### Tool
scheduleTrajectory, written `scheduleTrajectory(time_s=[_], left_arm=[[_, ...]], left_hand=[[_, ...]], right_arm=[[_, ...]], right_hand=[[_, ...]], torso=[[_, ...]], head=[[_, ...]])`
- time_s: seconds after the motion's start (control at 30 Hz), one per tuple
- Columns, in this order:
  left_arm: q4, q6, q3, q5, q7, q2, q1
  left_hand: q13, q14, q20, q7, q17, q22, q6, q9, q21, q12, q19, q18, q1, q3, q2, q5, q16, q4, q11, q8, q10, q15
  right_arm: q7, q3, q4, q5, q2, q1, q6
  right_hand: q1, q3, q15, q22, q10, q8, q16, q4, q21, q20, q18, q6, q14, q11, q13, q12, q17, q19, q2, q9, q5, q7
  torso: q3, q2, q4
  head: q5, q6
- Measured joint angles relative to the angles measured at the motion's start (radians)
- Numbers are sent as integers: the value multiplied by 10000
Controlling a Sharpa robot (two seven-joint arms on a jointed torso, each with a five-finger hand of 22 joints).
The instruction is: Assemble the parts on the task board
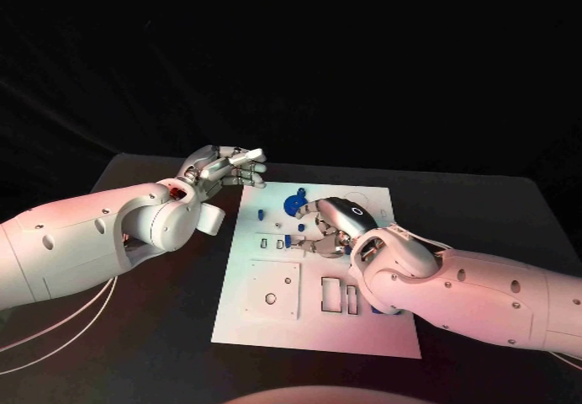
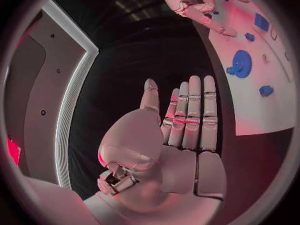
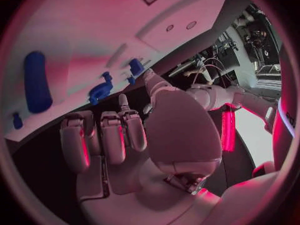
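- While the white task board (image 1: 318, 332) lies flat in the middle of the black tabletop (image 1: 145, 337), the right robot hand (image 1: 325, 227) hovers well above its upper middle, fingers curled downward; whether they pinch a part cannot be told.
- Beyond the board's far left corner, the left robot hand (image 1: 228, 168) is raised, fingers straight and pressed side by side, holding nothing.
- A blue gear (image 1: 293, 203) sits near the board's far edge, just beside the right robot hand; smaller blue parts (image 1: 265, 214) lie near it, and a long blue piece (image 3: 37, 81) rests further along the board.
- Risk, as judged: once the curled fingers come down near the gear and small parts, a sideways move could knock them off their seats or shift the board.
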Motion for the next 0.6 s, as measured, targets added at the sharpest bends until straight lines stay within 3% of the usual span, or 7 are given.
scheduleTrajectory(time_s=[0.17, 0.27, 0.3, 0.37, 0.47, 0.53, 0.6], left_arm=[[-186, 206, 0, -1379, -1089, 73, 3], [-200, 554, 1, -2448, -1998, 134, 12], [-199, 692, 2, -2774, -2284, 164, 18], [-197, 993, 2, -3412, -2866, 248, 46], [-201, 1482, -1, -4373, -3844, 450, 156], [-223, 1796, -1, -4912, -4469, 613, 236], [-262, 2047, 0, -5303, -4959, 766, 300]], left_hand=[[874, 1810, -681, -416, 1817, 834, 139, 838, 1392, 618, 1120, -3, -360, -6, -45, 584, 1965, 520, -615, 361, 1618, -657], [2271, 2578, -960, -764, 4843, 1799, 4, 2372, 2671, 1801, 1183, -7, -584, -8, -201, 603, 5645, 1292, -938, 1690, 2067, -926], [2914, 2753, -1087, -851, 5662, 2879, -200, 3068, 3629, 2333, 1305, -11, -567, -7, -218, 622, 6677, 1614, -1015, 2200, 1985, -1010], [4010, 3029, -1190, -922, 6755, 5341, -506, 4076, 5654, 3304, 1741, -292, -476, -4, -309, 660, 8112, 2242, -1195, 2891, 1772, -1111], [5693, 3032, -1211, -885, 7093, 7397, -1060, 5022, 7318, 4869, 1937, -512, -72, -5, -481, 592, 8784, 3224, -1140, 3323, 987, -1115], [6029, 3041, -1108, -796, 7150, 7839, -1401, 5287, 7679, 5117, 1836, -512, 98, -4, -587, 222, 9151, 3786, -995, 3350, 201, -1028], [6266, 3145, -917, -579, 7187, 9055, -1748, 5244, 8494, 5331, 2292, -747, 490, -4, -654, 141, 10533, 4412, -767, 3074, -873, -870]], right_arm=[[1162, 44, 411, 1199, -912, 339, -522], [1806, 85, 636, 2124, -1519, 542, -633], [1957, 99, 703, 2368, -1695, 580, -651], [2197, 120, 806, 2804, -2030, 646, -667], [2439, 144, 855, 3419, -2491, 751, -659], [2527, 159, 839, 3764, -2762, 813, -639], [2577, 163, 821, 4006, -2946, 841, -614]], right_hand=[[367, 211, 0, 0, -92, 328, 0, 288, -441, 0, 0, 31, 0, -19, 0, -141, -1, 0, 187, 1, 274, -31], [415, 369, 0, -1, -101, 531, 0, 304, -546, 0, 0, 144, 0, -28, -1, -189, -1, 0, 236, 50, 484, -100], [415, 394, 0, -1, -125, 609, 0, 328, -558, 0, -1, 208, 0, -52, -1, -189, -1, 0, 236, 77, 562, -121], [415, 444, 0, -1, -134, 721, 0, 325, -559, 0, 0, 241, 0, -65, -1, -189, -1, 0, 236, 122, 681, -130], [414, 458, -1, -2, -97, 760, 0, 339, -559, 0, -1, 272, 0, -101, -1, -189, -1, 0, 236, 144, 697, -161], [415, 470, 0, -2, -97, 771, 0, 351, -559, 0, -1, 271, 0, -101, -1, -189, -1, 0, 236, 155, 735, -161], [414, 470, -1, -2, -97, 778, 0, 351, -559, 0, -1, 271, 0, -101, -1, -189, -1, 0, 236, 157, 735, -161]], torso=[[15, -84, -21], [27, -158, -36], [33, -187, -42], [39, -232, -51], [58, -296, -68], [75, -337, -75], [89, -366, -75]], head=[[49, 9], [81, -12], [82, -23], [79, -28], [68, -55], [77, -85], [83, -101]])
